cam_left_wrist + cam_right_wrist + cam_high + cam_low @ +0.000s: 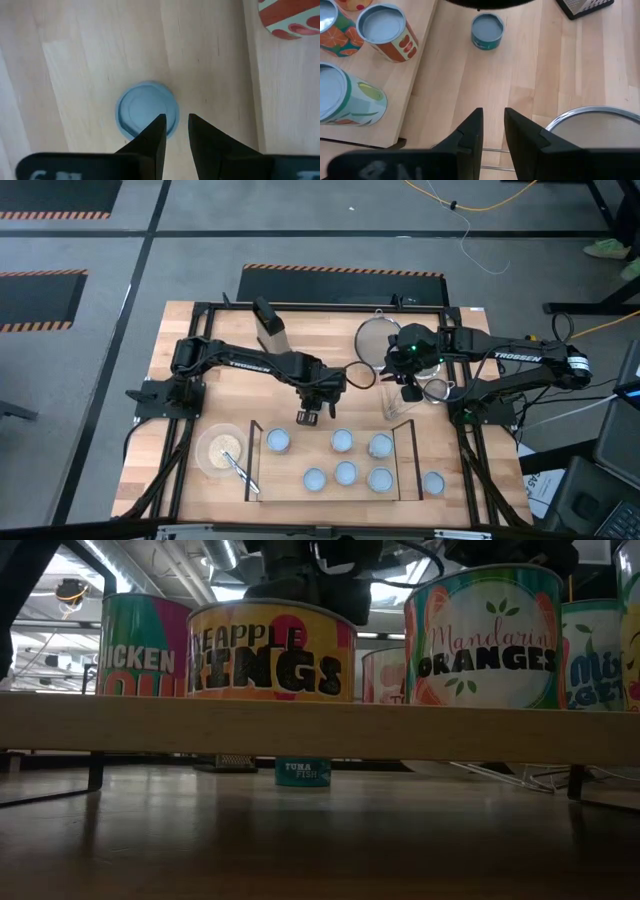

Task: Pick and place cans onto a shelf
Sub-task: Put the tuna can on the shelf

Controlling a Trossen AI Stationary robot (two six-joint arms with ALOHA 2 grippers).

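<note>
A small blue-topped tuna can [305, 418] stands on the table just beyond the shelf [400, 465]; it shows in the left wrist view [142, 107], under the shelf board in the low view [303, 772], and in the right wrist view [487, 31]. My left gripper [309, 414] hangs over its edge, fingers [156, 132] close together, pointing down. Several cans [342, 441] stand upright on the shelf board, and one can [433, 482] stands on the table to its right. My right gripper [400, 387] waits partly open and empty [493, 117] near the strainers.
A pale bowl with a utensil [222, 448] sits left of the shelf. Three wire strainers [380, 338] [437, 390] lie at the far right, one close to my right gripper [600, 125]. A box grater [270, 328] lies at the far middle.
</note>
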